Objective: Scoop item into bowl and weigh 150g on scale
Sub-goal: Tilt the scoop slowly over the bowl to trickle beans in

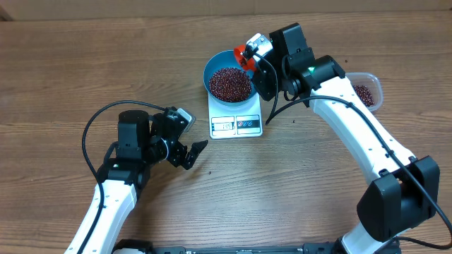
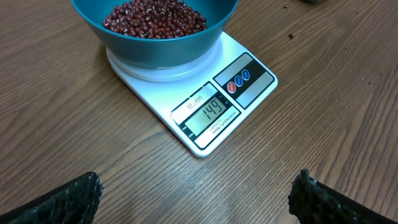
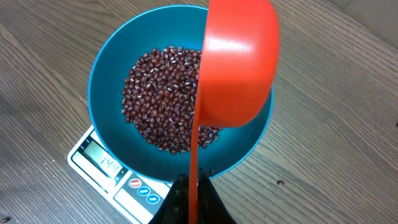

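Note:
The teal bowl point(image 1: 212, 69) stands on the white scale point(image 1: 236, 125) and holds a heap of red-brown beans point(image 1: 229, 83). My right gripper point(image 1: 253, 62) is shut on the thin handle of a red scoop point(image 1: 244, 53). In the right wrist view the scoop point(image 3: 239, 68) hangs tilted over the right side of the bowl point(image 3: 102, 74) and its beans point(image 3: 161, 99). The scoop's back faces the camera, so its inside is hidden. The right gripper point(image 3: 193, 199) pinches the handle. My left gripper point(image 1: 191, 152) is open and empty over bare table to the left of the scale point(image 2: 217, 112), fingers point(image 2: 84, 193) wide apart. The display reads 149.
A clear plastic tub point(image 1: 367, 92) with more beans stands at the right, behind the right arm. A stray bean point(image 3: 280, 183) lies on the wood to the right of the scale. Cables loop beside the left arm.

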